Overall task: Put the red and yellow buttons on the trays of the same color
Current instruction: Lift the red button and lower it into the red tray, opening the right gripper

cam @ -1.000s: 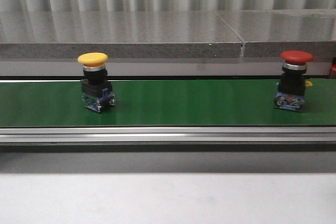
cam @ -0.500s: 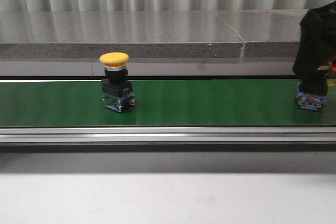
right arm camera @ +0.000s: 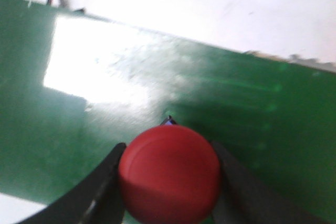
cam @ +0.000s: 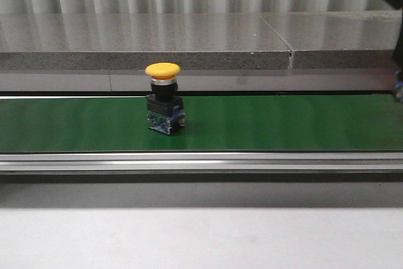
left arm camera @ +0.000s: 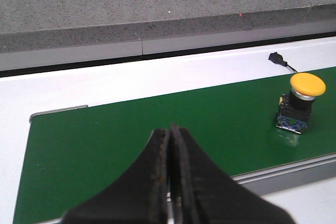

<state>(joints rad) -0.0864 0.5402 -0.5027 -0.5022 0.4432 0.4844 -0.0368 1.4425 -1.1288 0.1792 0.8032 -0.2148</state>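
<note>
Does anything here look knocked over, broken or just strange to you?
Nothing stands out. The yellow button stands upright on the green belt, undamaged. The right pincer grips the red button squarely by its sides; the left pincer is shut and empty above the belt.

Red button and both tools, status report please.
Right tool shut on red button. Left tool shut, empty. Yellow button upright on green belt, unobstructed.

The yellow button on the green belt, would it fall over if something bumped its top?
Probably yes. The yellow button stands upright with a wide cap over a narrower body, so it looks top-heavy and may tip. The green belt looks smooth, so it might slide instead. Its round cap could be slippery to pinch.
</note>
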